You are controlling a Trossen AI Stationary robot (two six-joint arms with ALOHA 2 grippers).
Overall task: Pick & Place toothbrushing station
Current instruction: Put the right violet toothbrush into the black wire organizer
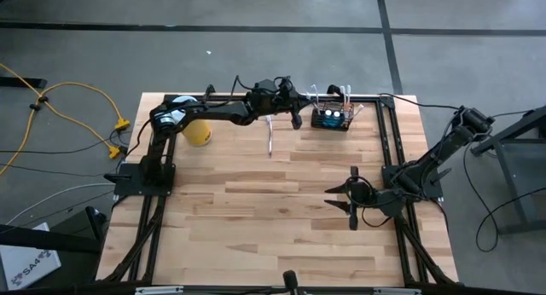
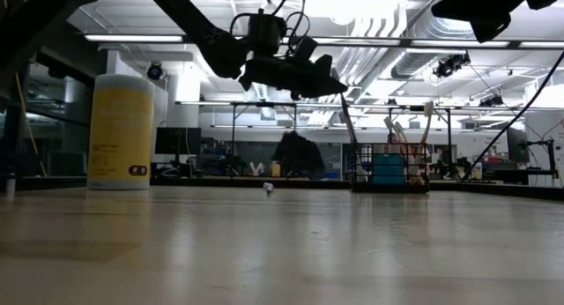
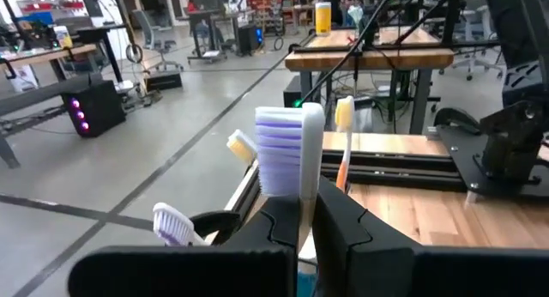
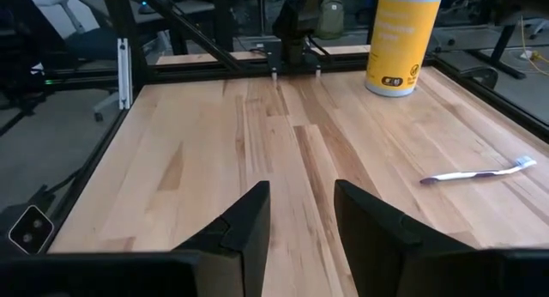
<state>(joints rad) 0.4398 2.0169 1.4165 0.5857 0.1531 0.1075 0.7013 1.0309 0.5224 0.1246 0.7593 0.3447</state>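
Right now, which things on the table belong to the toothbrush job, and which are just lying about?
Part of the job:
- toothbrushing station, far edge
- purple toothbrush in the shut left gripper
- toothbrush lying loose on the table

Lying about:
- yellow canister
- right gripper, open and waiting

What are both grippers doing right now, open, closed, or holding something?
Left gripper: shut on a toothbrush, raised beside the toothbrushing station.
Right gripper: open, empty, raised over the table.
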